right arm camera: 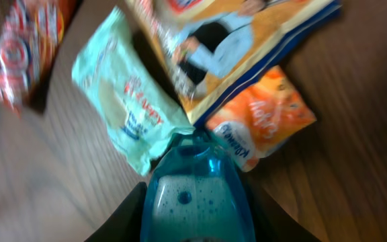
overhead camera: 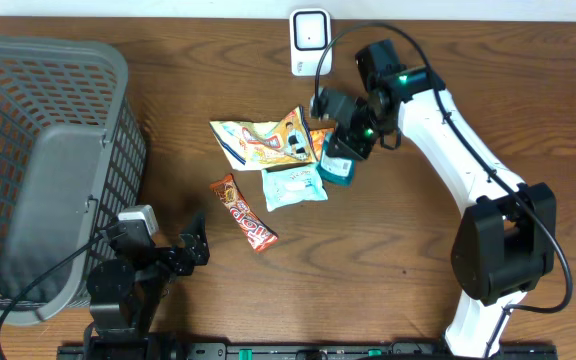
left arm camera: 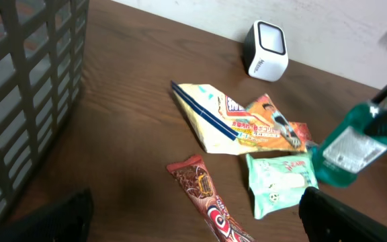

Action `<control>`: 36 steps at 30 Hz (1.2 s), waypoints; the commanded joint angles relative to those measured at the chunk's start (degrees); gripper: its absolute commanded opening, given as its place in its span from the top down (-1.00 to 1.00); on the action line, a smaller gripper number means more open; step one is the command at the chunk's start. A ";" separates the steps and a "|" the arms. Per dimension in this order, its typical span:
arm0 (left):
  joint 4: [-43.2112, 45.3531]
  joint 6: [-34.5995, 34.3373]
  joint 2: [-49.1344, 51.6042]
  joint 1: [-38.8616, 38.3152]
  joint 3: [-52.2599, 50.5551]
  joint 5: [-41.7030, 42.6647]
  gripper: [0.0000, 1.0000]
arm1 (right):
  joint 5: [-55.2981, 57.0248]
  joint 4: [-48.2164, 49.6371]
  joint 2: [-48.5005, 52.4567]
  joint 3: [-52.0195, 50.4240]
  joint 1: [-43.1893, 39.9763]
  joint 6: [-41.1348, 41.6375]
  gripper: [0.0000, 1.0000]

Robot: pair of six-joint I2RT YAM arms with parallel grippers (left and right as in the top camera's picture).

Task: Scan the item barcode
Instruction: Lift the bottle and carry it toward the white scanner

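Observation:
A teal liquid bottle (overhead camera: 339, 166) with a white label (left arm camera: 347, 149) hangs tilted beside the pile of snack packets, and my right gripper (overhead camera: 354, 140) is shut on it. In the right wrist view the bottle (right arm camera: 197, 191) fills the gap between the two black fingers (right arm camera: 123, 216). The white barcode scanner (overhead camera: 309, 32) stands at the table's far edge, its window (left arm camera: 269, 37) facing the packets. My left gripper (overhead camera: 194, 250) is held well above the table at the front left, open with nothing in it; its fingers (left arm camera: 345, 216) frame the red candy bar.
A yellow snack bag (overhead camera: 263, 140), a small orange packet (right arm camera: 264, 121), a mint-green packet (overhead camera: 294, 187) and a red candy bar (overhead camera: 244, 213) lie mid-table. A grey mesh basket (overhead camera: 48, 150) takes up the left side.

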 commanded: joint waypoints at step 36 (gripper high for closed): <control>0.04 0.76 -0.09 -0.07 -0.24 -0.37 -0.96 | -27.10 0.81 -10.21 7.54 -1.49 29.70 0.98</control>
